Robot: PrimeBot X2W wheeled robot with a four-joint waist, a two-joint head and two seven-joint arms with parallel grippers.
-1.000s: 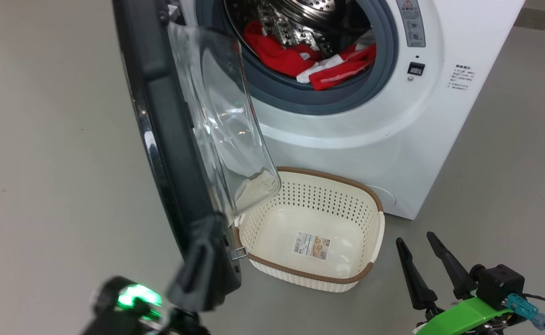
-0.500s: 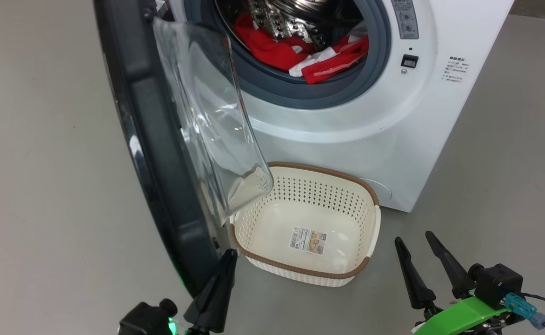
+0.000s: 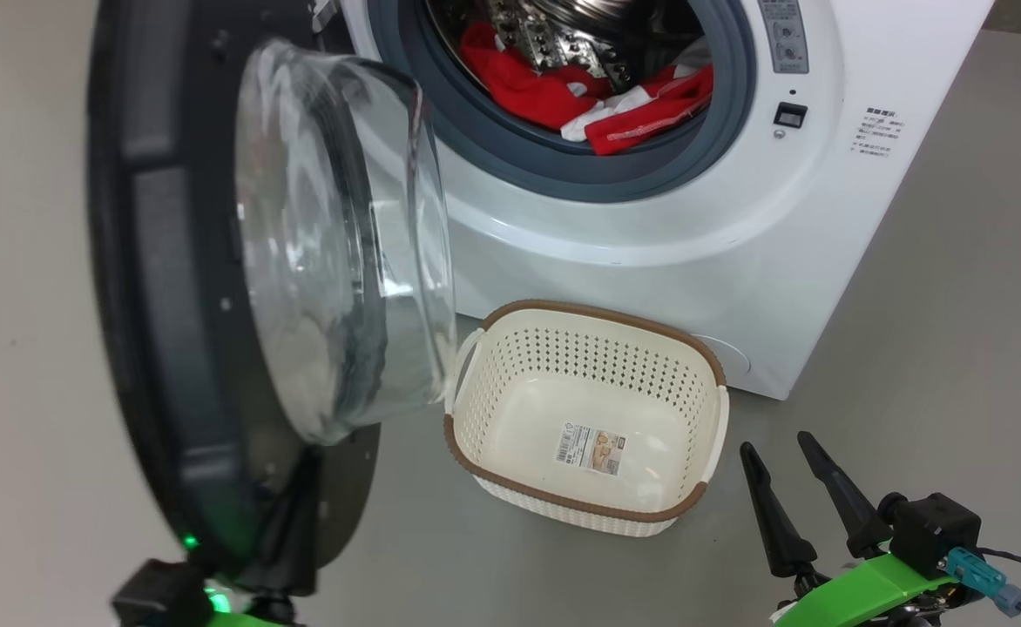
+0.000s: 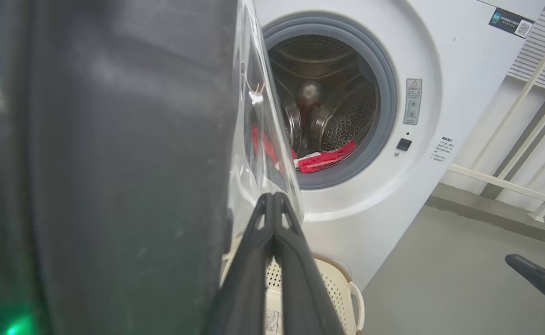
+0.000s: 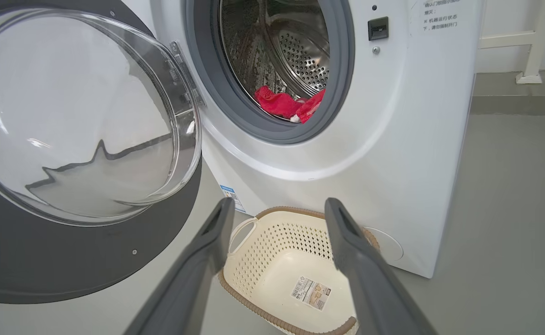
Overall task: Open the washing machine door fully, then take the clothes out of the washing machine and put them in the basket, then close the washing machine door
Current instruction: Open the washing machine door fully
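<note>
The washing machine (image 3: 650, 261) stands with its door (image 3: 171, 305) swung out to the left, black rim and glass bowl (image 3: 336, 244) facing inward. Red and white clothes (image 3: 615, 117) lie in the steel drum, also seen in the wrist views (image 4: 323, 160) (image 5: 286, 104). The cream basket (image 3: 598, 312) sits empty on the floor below the opening. My left gripper (image 4: 272, 200) is shut with nothing in it, low down close against the door's inner side. My right gripper (image 3: 774, 444) hangs open to the right of the basket, aimed at it (image 5: 279, 204).
Grey floor (image 3: 955, 305) spreads around the machine. A pale railing (image 4: 523, 121) runs along the wall to the machine's right. The open door takes up the space left of the basket.
The door has swung further open to the left, turning its inner face toward me. My shut left gripper has travelled left with its lower edge. The right gripper has stayed put.
</note>
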